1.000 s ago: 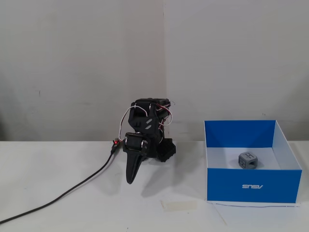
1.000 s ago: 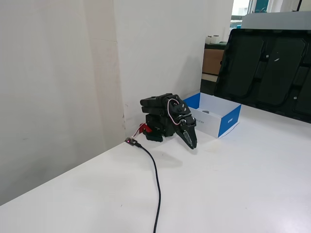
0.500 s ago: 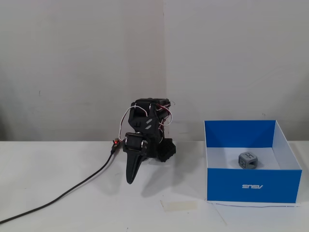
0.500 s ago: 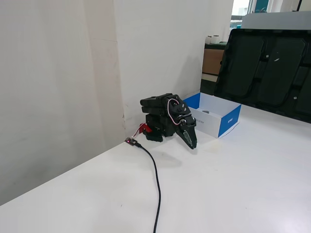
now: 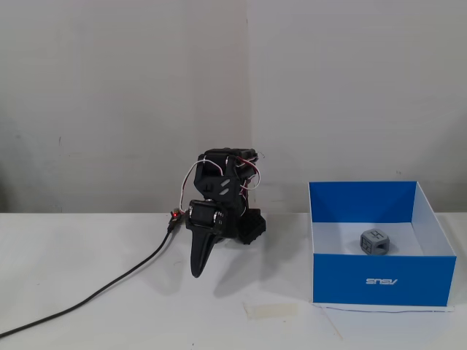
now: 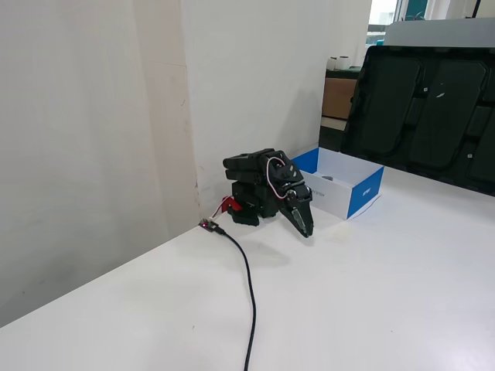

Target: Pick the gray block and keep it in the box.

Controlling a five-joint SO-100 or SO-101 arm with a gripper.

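The gray block lies inside the blue box on its white floor, near the front wall. The box stands at the right of the table in a fixed view and behind the arm in the other fixed view; the block is barely visible there. The black arm is folded down by the wall. My gripper points down at the table, left of the box, with its jaws together and nothing in them. It also shows in the other fixed view, tip near the box's corner.
A black cable runs from the arm's base to the front left of the table, seen too in the other fixed view. A strip of tape lies on the table before the box. Dark panels stand at the far side.
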